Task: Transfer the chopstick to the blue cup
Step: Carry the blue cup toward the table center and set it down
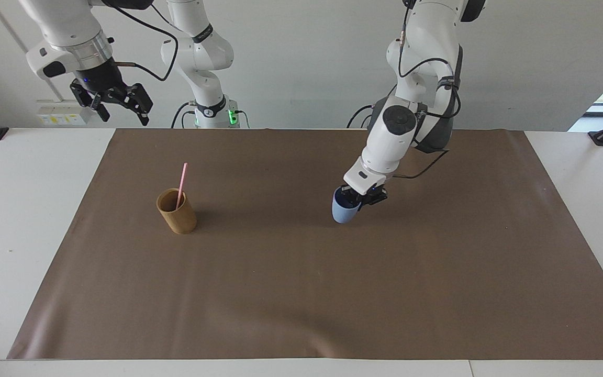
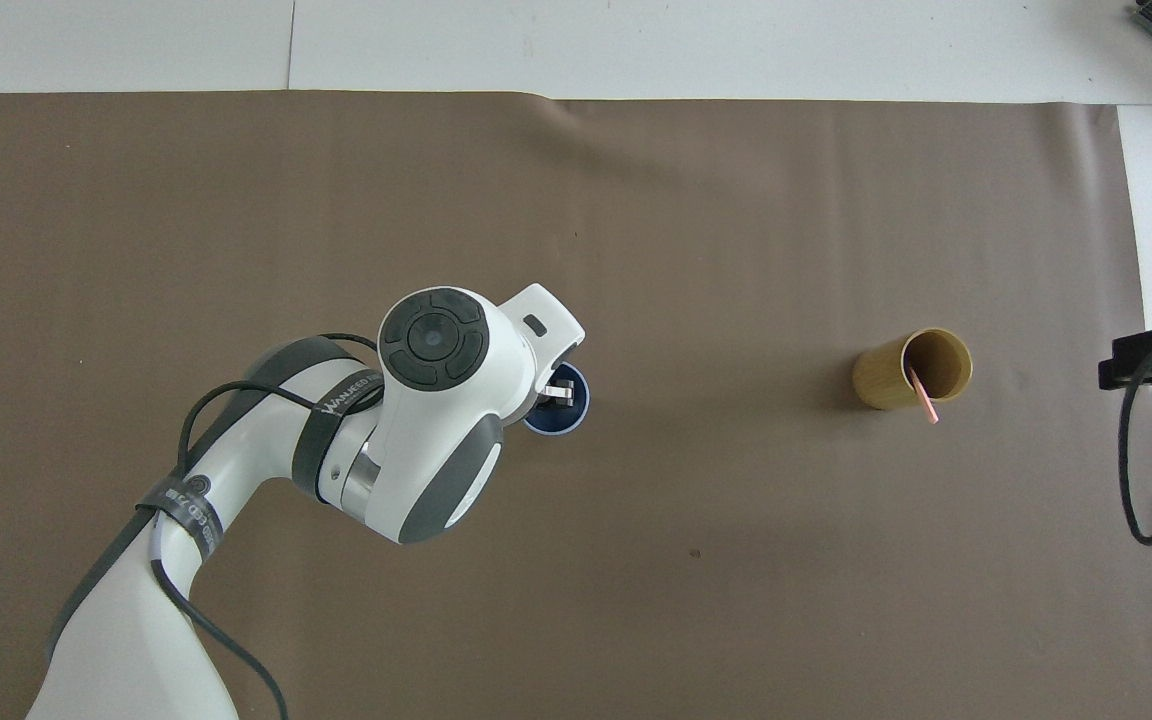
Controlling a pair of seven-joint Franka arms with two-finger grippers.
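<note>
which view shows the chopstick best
The facing view: the chopstick shows along its length, leaning in the tan cup with its top above the rim. The overhead view shows only a short foreshortened stub at the rim.

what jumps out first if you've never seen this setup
The left gripper holds the blue cup by its rim over the middle of the brown mat. Toward the right arm's end, a pink chopstick stands in the tan cup, while the right gripper waits, open, high up.
</note>
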